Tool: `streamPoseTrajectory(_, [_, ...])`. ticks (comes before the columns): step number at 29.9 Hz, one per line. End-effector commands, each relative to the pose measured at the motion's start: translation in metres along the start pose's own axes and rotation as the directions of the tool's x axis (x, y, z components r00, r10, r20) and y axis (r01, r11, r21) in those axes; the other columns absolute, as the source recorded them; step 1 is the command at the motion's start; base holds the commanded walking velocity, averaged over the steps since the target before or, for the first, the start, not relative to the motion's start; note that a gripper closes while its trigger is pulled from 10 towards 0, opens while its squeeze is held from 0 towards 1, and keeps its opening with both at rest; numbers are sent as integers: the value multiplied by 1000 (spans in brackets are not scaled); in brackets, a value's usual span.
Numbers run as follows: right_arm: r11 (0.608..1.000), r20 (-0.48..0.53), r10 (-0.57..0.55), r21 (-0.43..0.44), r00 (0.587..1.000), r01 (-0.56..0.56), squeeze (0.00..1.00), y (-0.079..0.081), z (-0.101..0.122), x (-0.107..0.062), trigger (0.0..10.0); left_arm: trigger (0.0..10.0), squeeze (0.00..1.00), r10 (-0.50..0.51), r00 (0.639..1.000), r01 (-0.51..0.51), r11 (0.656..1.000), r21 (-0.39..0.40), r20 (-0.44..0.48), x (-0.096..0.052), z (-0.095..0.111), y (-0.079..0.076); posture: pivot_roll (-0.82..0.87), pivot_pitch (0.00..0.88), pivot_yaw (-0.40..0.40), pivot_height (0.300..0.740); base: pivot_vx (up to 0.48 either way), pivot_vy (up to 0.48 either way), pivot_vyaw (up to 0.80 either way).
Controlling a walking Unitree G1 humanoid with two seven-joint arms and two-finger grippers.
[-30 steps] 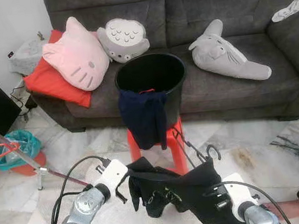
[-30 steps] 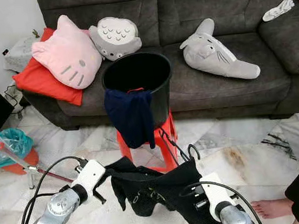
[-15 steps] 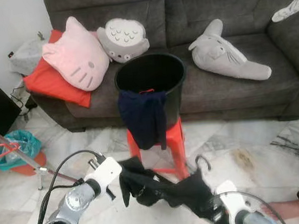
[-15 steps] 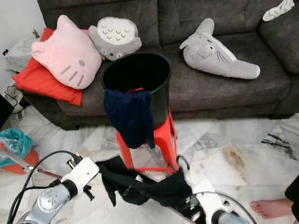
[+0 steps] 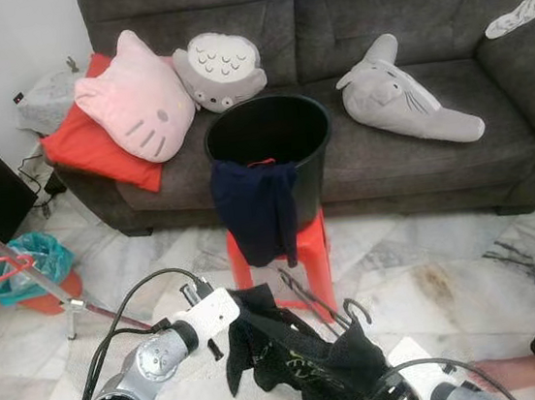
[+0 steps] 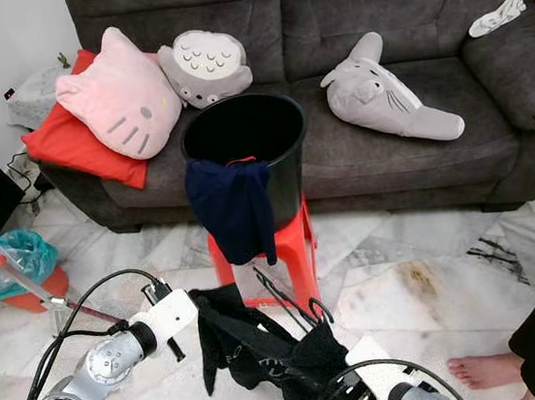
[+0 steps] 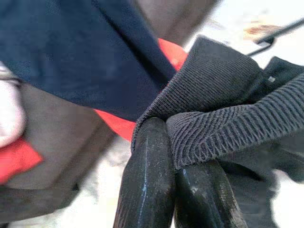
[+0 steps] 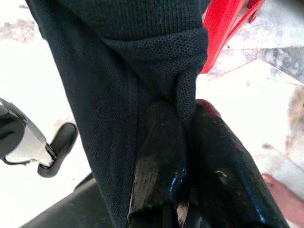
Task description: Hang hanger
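Note:
A black garment [image 5: 292, 358] hangs bunched between my two grippers, low over the marble floor in front of the red stool. A black wire hanger [image 5: 314, 297] sticks up out of it, its hook [image 5: 356, 307] near the right end. My left gripper [image 5: 237, 308] is shut on the garment's ribbed edge [image 7: 223, 118]; its fingertips [image 7: 152, 137] pinch the fabric. My right gripper [image 8: 187, 111] is shut on the garment's mesh fabric [image 8: 109, 95], at the lower right end [image 5: 373, 382].
A black bucket [image 5: 269, 136] with a navy cloth [image 5: 254, 211] over its rim stands on a red stool [image 5: 313, 253] before a grey sofa [image 5: 419, 6] with plush cushions. A drying rack bar [image 5: 23, 279] with a red hanger [image 5: 3, 271] stands left. A person's foot [image 6: 479, 369] is at lower right.
The hanger hook has dropped lower and leftward. My right gripper has sunk toward the bottom edge and my left gripper has shifted slightly right, so the garment bunches more between them.

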State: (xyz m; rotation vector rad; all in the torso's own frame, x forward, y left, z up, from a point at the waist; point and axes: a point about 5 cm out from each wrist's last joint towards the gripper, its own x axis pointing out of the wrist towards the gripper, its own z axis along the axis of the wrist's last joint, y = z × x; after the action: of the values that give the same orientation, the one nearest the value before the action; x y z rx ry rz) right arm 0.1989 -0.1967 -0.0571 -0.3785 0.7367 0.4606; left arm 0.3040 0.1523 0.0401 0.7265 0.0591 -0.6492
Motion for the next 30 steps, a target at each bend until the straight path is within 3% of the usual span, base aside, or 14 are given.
streamPoseTrajectory(1, [999,-55,-16,39,998,18,0,-1,-12,-4,10000,10000,0,130,991,-130,991,-2,11,-2,3,26,-80,59,98,740,0,0,0])
streamPoseTrajectory(2, [998,-30,17,54,999,-15,0,5,-9,-2,10000,10000,0,167,985,-164,984,-65,35,-1,5,31,-80,59,97,740,0,0,0])
streamPoseTrajectory(4, [998,-16,48,29,999,-48,0,10,-7,-1,10000,10000,0,156,986,-149,983,-103,64,0,9,30,-78,59,96,740,0,0,0])
streamPoseTrajectory(10, [988,105,-16,-149,994,32,0,4,10,-2,10000,10000,0,-5,1000,4,999,-48,-12,3,1,9,-80,58,96,740,0,0,0])
streamPoseTrajectory(11, [973,151,-46,-216,988,78,0,1,16,-3,10000,10000,0,-83,996,83,997,-7,-38,1,-3,-3,-80,58,96,740,0,0,0])
streamPoseTrajectory(15, [964,256,-125,-199,959,178,0,-8,30,-7,10000,10000,0,-186,980,189,982,31,-76,-2,-9,-18,-79,60,94,740,0,0,0])
streamPoseTrajectory(18, [956,310,-124,-219,943,198,0,-10,36,-10,10000,10000,0,-220,971,224,974,35,-92,-4,-12,-22,-81,62,95,740,0,0,0])
streamPoseTrajectory(20, [953,376,-14,-277,927,126,0,1,42,-12,10000,10000,0,-232,967,236,971,28,-101,-4,-13,-24,-81,63,94,740,0,0,0])
streamPoseTrajectory(25, [929,395,147,-370,907,11,0,20,43,-17,10000,10000,0,-231,967,236,971,34,-109,-4,-13,-23,-80,62,92,740,0,0,0])
streamPoseTrajectory(27, [894,391,253,-443,885,-59,0,31,43,-21,10000,10000,0,-230,966,236,971,40,-116,-4,-14,-22,-81,63,93,740,0,0,0])
streamPoseTrajectory(30, [862,364,320,-495,875,-109,0,38,39,-23,10000,10000,0,-226,967,232,972,44,-117,-3,-13,-20,-83,63,94,740,0,0,0])
